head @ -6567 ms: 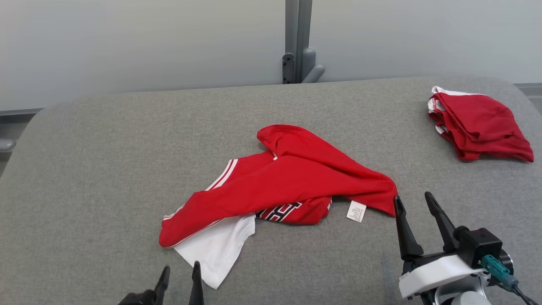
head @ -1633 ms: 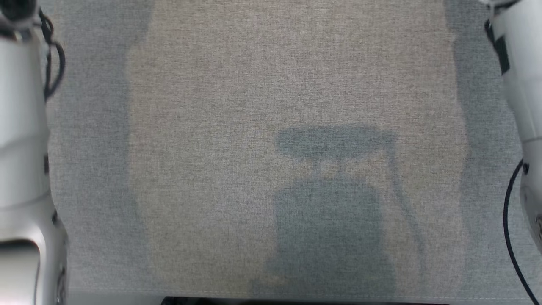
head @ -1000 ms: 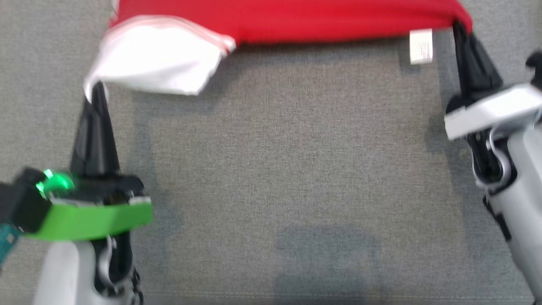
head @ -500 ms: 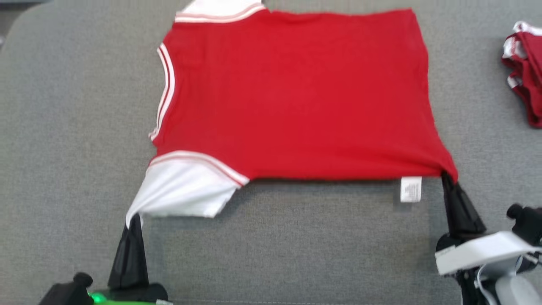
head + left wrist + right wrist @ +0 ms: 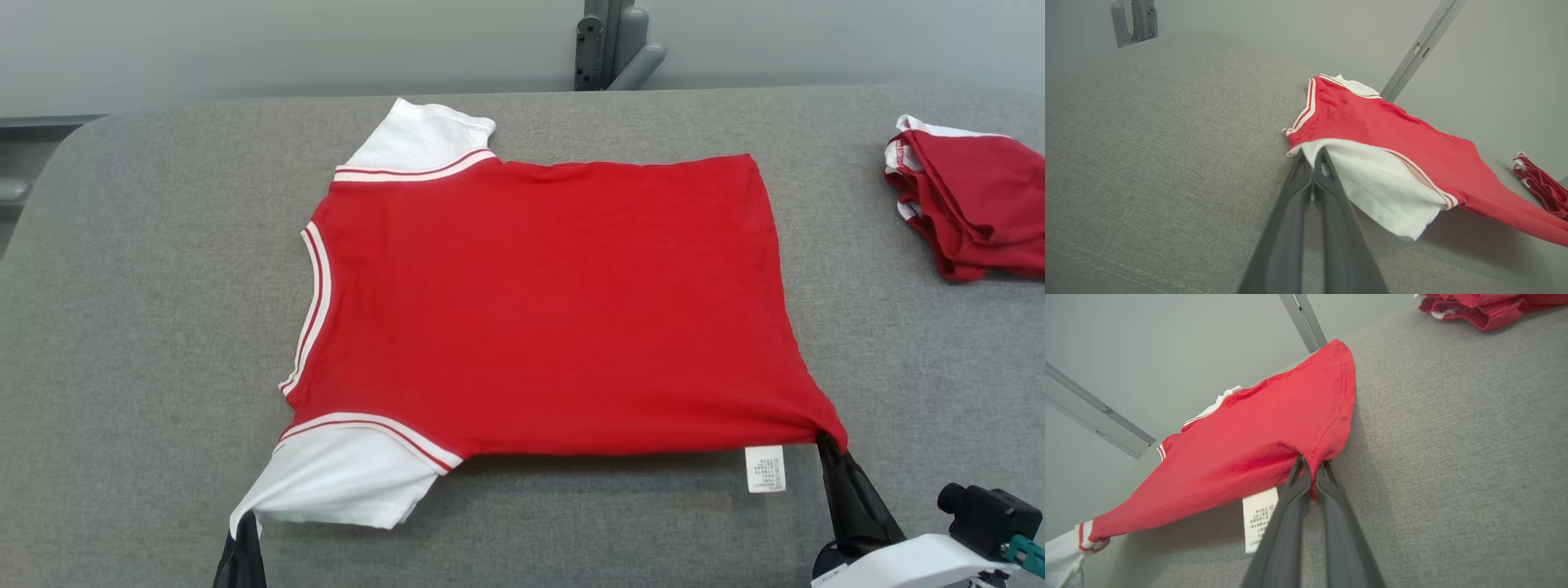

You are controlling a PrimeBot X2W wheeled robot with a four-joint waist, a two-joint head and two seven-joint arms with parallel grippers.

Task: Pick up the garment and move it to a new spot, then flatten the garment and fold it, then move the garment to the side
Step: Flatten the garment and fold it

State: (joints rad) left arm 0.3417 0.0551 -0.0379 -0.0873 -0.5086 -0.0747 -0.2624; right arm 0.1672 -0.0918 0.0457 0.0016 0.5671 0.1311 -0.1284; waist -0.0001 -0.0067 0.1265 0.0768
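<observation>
Shirt (image 5: pixel 539 302) spread mid-frame: my left gripper (image 5: pixel 242 527) clamps its sleeve (image 5: pixel 343 482), my right gripper (image 5: pixel 824 443) its hem corner (image 5: pixel 812 420). Earlier it lay crumpled.

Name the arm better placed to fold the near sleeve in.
Left, probably. The left gripper is shut on the tip of the near white sleeve of the shirt; the right gripper pinches the hem corner at the other end.

Garment (image 5: pixel 539 302) spread mid table (image 5: pixel 147 327), L fingers (image 5: pixel 242 562) at near-L sleeve, R fingers (image 5: pixel 849 500) at near-R corner, pile (image 5: pixel 971 204) far R
</observation>
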